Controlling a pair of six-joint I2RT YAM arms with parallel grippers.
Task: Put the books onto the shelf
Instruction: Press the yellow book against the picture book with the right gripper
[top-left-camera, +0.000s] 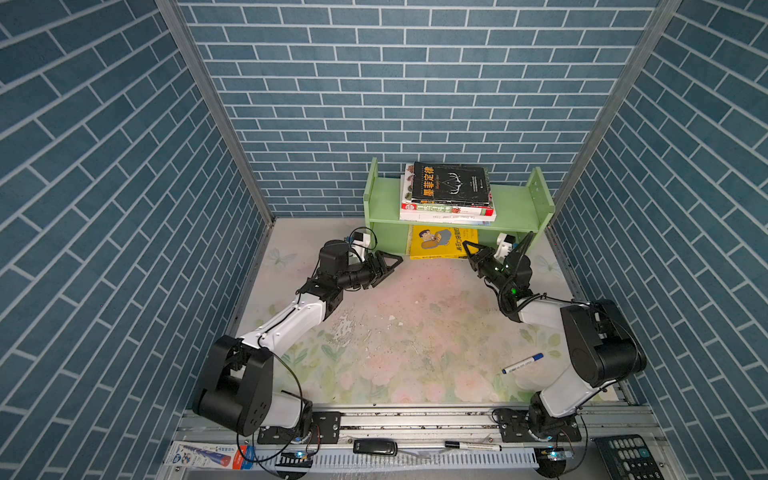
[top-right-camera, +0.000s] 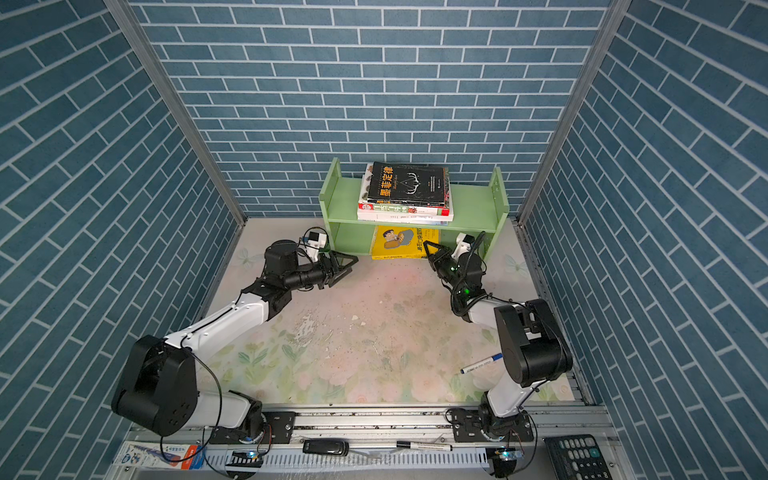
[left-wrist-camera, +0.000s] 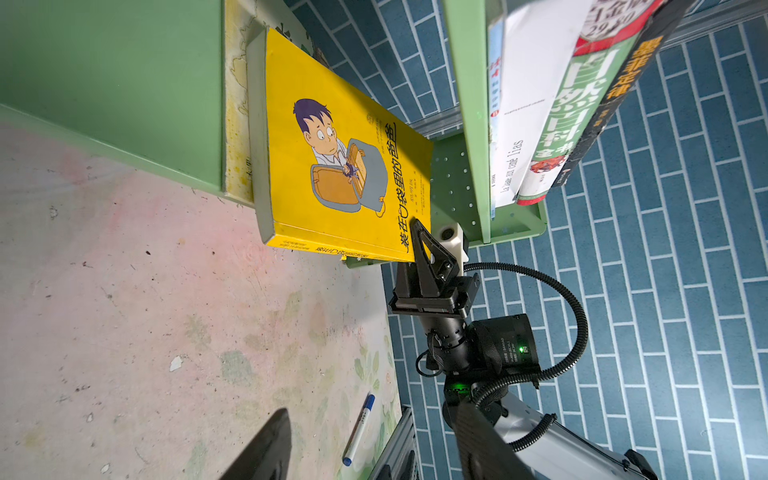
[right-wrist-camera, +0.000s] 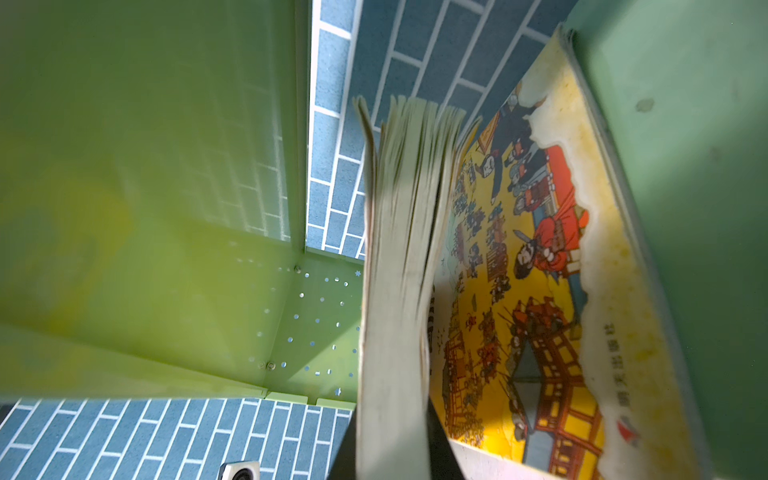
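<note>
On the left, the black left gripper (top-left-camera: 392, 268) hovers with its jaws spread and empty just beside the front left edge of the light green wooden two-tier shelf (top-left-camera: 515, 203), well above the floral table (top-left-camera: 415, 324). On the shelf's upper tier lies a flat stack of books topped by the black book with orange characters (top-left-camera: 451, 183). On the lower tier, the yellow cartoon-man book (top-left-camera: 436, 243) lies flat with its long axis across the shelf's width, its front edge jutting out toward the robot. It rests on the yellow illustrated book (right-wrist-camera: 519, 270), which the right wrist view shows beneath it. To the right, the black right gripper (top-left-camera: 471, 249) pinches the cartoon-man book at its right front corner, one finger on the cover and the page edges between its jaws. The book thus lies mainly to the left of this gripper, and the right arm is the one placed to slide it deeper. Far right, a blue-capped marker pen (top-left-camera: 522, 363) lies on the table, well apart.
</note>
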